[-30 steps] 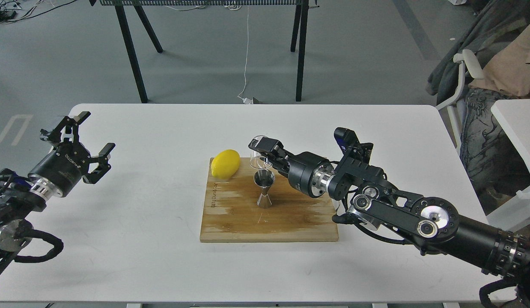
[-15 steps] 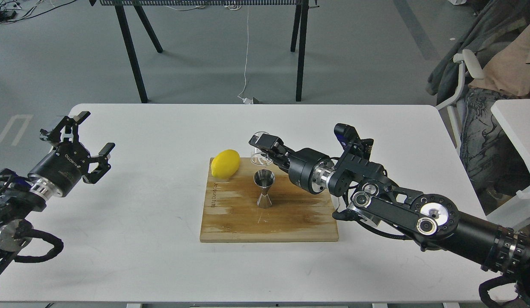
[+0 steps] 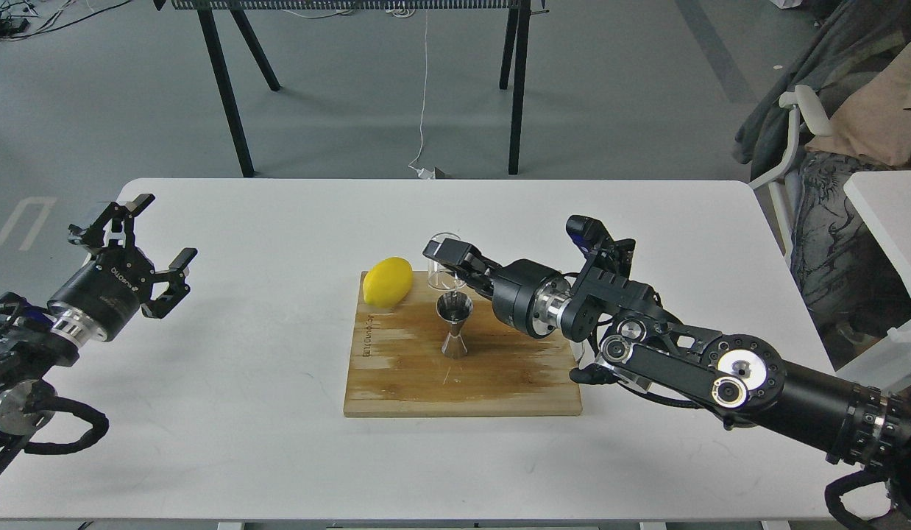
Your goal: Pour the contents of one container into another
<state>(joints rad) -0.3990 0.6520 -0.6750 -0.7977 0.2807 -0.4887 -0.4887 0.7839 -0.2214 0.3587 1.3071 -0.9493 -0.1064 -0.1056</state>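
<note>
The clear glass cup (image 3: 441, 263) hangs just above and behind the steel jigger (image 3: 454, 325), and my right gripper (image 3: 449, 266) is shut on the cup. The cup is tipped well over, its rim toward the jigger; whether it holds liquid I cannot make out. The hourglass jigger stands upright on the wooden cutting board (image 3: 463, 375), directly under the gripper's fingers. My left gripper (image 3: 140, 243) is open over the table's left side, far from both containers, with nothing between its fingers.
A yellow lemon (image 3: 387, 281) lies on the board's back left corner, close to the cup. The board rests mid-table on the white table (image 3: 242, 412). Black table legs stand behind, and a chair with clothes is at the right.
The right gripper has stayed nearly in place with the cup, keeping it tipped over the jigger. The left arm has stayed still.
</note>
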